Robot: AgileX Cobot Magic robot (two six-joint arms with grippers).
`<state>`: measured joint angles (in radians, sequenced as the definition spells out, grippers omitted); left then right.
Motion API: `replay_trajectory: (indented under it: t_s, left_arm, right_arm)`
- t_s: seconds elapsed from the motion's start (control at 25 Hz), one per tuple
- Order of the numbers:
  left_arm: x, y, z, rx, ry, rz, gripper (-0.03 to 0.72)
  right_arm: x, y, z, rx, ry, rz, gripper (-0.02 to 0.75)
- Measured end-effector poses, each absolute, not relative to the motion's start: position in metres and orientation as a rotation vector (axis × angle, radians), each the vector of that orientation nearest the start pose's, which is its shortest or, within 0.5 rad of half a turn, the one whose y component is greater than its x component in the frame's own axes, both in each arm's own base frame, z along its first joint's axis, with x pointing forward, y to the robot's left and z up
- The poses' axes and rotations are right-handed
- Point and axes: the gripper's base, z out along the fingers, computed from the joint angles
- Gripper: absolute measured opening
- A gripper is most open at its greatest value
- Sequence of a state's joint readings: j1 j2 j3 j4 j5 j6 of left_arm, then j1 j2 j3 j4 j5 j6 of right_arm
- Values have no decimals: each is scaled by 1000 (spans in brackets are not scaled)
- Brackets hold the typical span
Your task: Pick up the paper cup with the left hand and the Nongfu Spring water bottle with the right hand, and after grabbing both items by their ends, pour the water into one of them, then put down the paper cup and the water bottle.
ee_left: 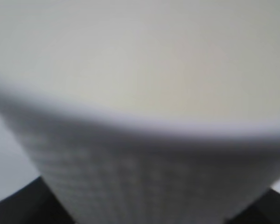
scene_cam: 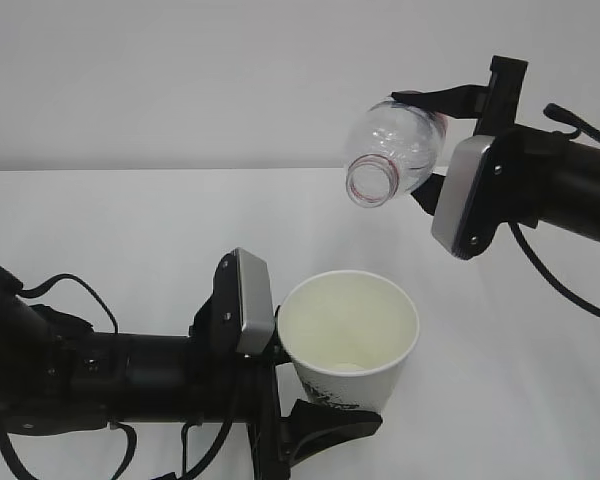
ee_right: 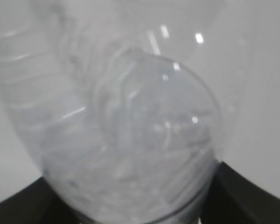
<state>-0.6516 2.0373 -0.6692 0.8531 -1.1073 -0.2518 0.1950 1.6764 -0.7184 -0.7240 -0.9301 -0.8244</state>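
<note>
**Bottle tipped above cup, both held clear of the table**

Left hand (scene_cam: 315, 385) clenched round the cup (scene_cam: 348, 338), one black finger (scene_cam: 332, 422) visible under the cup's lower side, the other hidden behind the cup wall. Cup upright, mouth open toward the exterior camera, raised off the white table (scene_cam: 130, 230). Dark print on the cup's lower side only partly visible, cut by the finger. Something pale at the cup's bottom; whether water, cannot tell.

Right hand (scene_cam: 435, 140) grasping the bottle (scene_cam: 395, 150) by its base end, up and to the right of the cup, well apart from it. Bottle tilted, open mouth with red ring pointing down-left toward the cup's side of the scene, not directly over the rim as far as can be judged. Upper finger (scene_cam: 445, 98) seen over the bottle; lower one mostly hidden behind the bottle and the grey plate (scene_cam: 463, 198). No label legible. Bottle looks clear throughout; liquid inside not discernible.

Left wrist view: almost filled by the blurred cup (ee_left: 144, 116), rim crossing the middle, interior above, outer wall below; dark finger tips (ee_left: 23, 205) cut off at both lower corners.

Right wrist view: filled by the blurred bottle (ee_right: 130, 121), ribbed wall and rounded base hard to separate; dark fingers (ee_right: 245, 193) only at the bottom corners.

Left arm cut off by the exterior frame's lower and left edges; right arm leaving at the right edge, cables trailing.
</note>
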Motion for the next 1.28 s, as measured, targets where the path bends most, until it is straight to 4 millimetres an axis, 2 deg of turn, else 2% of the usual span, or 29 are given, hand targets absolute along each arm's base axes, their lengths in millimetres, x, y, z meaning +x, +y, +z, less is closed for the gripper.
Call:
replay_trajectory:
  t_s: [0.4, 1.28]
  left_arm:
    - [218, -241, 101, 1213, 1511, -986, 548]
    - [215, -241, 101, 1247, 1493, -1001, 547]
  right_arm:
    - [307, 111, 218, -1396, 842, -403, 482]
    - [307, 111, 219, -1428, 779, -468, 482]
